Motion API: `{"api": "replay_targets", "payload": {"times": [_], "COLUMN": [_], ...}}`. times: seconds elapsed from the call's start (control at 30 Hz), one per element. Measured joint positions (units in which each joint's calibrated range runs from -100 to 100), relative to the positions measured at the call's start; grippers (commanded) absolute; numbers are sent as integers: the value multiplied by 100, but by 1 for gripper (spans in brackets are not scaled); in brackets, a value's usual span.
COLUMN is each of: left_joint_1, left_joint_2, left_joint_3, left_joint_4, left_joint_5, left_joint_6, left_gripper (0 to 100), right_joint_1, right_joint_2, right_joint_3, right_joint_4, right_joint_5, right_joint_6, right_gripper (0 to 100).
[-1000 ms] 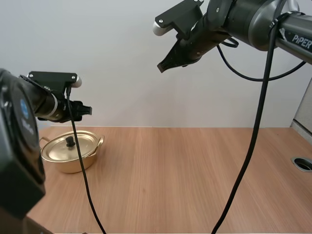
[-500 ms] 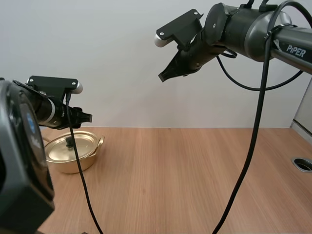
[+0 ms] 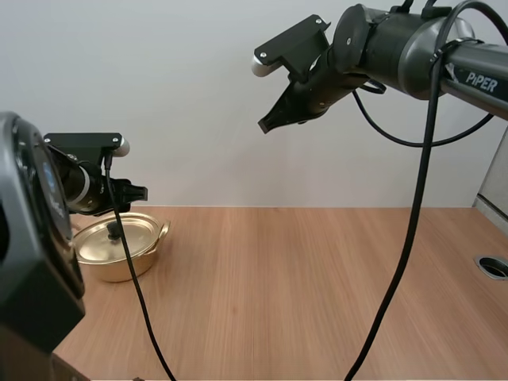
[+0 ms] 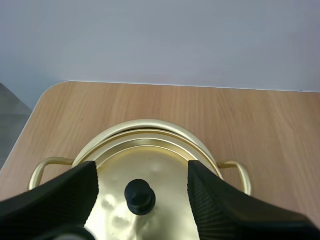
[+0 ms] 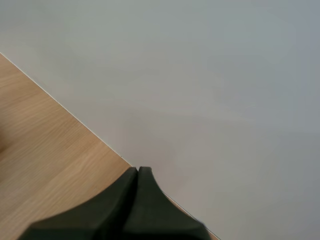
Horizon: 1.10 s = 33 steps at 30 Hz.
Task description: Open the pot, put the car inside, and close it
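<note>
A golden pot with side handles stands at the table's left, its lid on, with a black knob in the middle. My left gripper hovers just above the lid, open, its two fingers standing either side of the knob without touching it. In the high view that gripper sits over the pot's back edge. My right gripper hangs high above the table's middle, shut on nothing; its fingers lie together as one dark wedge.
The wooden table stretches bare to the right of the pot. A round metal grommet sits near the right edge. A pale wall rises behind the table's far edge.
My left gripper has sunk lower towards the pot's lid. The right arm dropped slightly a second ago and has stayed still since.
</note>
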Motion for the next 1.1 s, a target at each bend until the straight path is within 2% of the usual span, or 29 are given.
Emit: {"api": "replay_targets", "payload": {"times": [0.1,0.4,0.5,0.7,0.93,1.1], "left_joint_1": [0,0,0,0,0,-7], "left_joint_2": [222,657,749,912,912,938], "left_joint_3": [0,0,0,0,0,0], "left_joint_4": [237,335,335,335,335,208], "left_joint_5": [-271,32,32,-124,-425,-784], "left_joint_6": [-95,-333,-342,-342,-342,-283], "left_gripper": [85,83,74,67,66,57], "right_joint_1": [0,0,0,0,0,0], "right_joint_2": [0,0,0,0,0,0], "right_joint_3": [0,0,0,0,58,58], "right_joint_4": [0,0,0,0,0,0], "right_joint_5": [0,0,0,50,96,96], "right_joint_6": [0,0,0,0,0,0], "right_gripper": [0,0,0,0,0,0]}}
